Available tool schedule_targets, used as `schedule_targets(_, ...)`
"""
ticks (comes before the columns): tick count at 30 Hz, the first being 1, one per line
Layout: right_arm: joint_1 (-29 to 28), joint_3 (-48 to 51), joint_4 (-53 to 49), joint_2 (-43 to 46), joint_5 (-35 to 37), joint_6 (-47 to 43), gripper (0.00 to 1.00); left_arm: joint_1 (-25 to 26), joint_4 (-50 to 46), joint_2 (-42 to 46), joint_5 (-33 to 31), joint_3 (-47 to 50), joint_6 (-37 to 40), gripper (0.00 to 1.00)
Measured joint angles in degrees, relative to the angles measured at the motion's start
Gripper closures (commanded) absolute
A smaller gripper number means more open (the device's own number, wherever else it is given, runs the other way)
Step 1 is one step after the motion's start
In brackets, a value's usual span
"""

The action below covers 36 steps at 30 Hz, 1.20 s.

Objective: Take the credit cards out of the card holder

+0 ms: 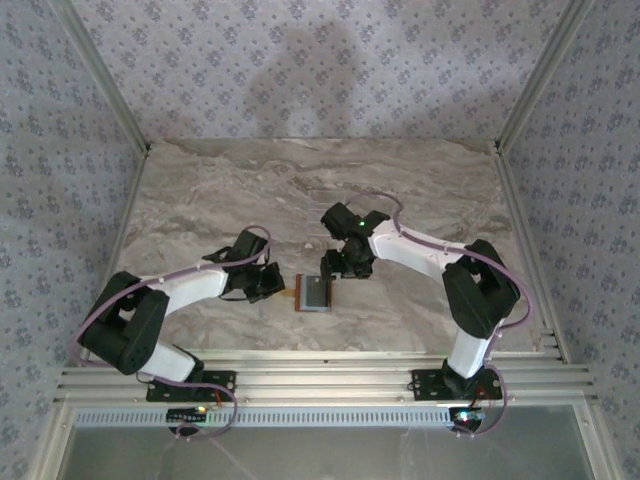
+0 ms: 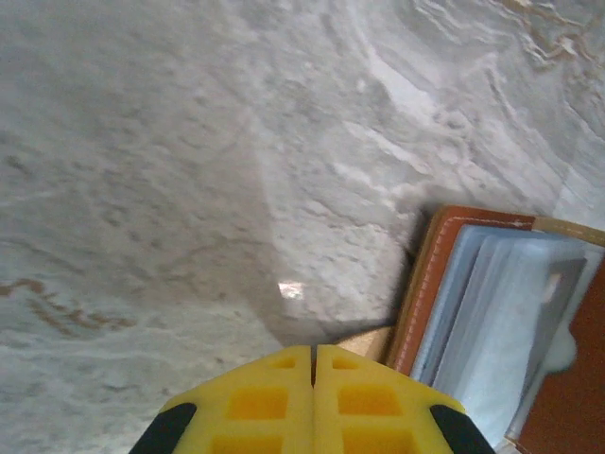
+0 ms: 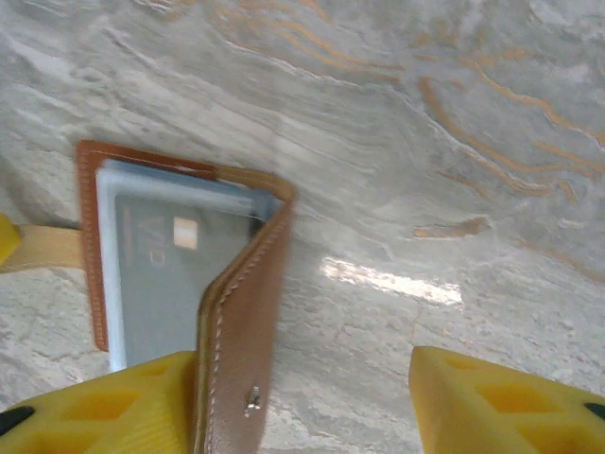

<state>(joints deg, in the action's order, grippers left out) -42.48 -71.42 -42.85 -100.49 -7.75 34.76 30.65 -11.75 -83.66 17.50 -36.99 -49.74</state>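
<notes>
On marble, stitched leather card holder.

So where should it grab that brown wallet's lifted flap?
Pinch the card holder's flap at its stitched free edge, from above, one finger each side. It stands tilted over the grey card, clear of the table. The open right gripper straddles it.

The left arm and right arm are wearing smooth white shells between bulky black joints, and thin purple cables are looping along each one. A small green light is glowing on the right arm's black wrist. The left gripper and right gripper are showing bright yellow fingers moulded with square recesses, with black patches at the outer edges. Black plates are anchoring both bases.
</notes>
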Motion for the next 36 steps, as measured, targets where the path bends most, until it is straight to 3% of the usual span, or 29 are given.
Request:
schedule_targets(13, 1.99, 4.07, 4.98, 0.11, -3.39, -0.42, 0.92, -2.19, -3.87, -0.09, -1.05, -1.75, 3.21, 0.96)
schedule_targets(20, 4.15, 5.2, 7.91, 0.39, -4.28, -0.74, 0.95, -3.34, -5.16, -2.67, -1.64, -6.73, 6.12, 0.88)
schedule_targets(28, 5.84, 5.29, 8.83, 0.39, -6.32, -2.69, 0.95, -4.92, -9.03, -3.02, -4.11, -8.96, 8.52, 0.57)
schedule_targets(36, 6.14, 5.25, 8.83, 0.39, -7.41, -4.44, 0.95, -3.87, -16.79, -1.33, -6.99, -15.3, 10.34, 0.53)
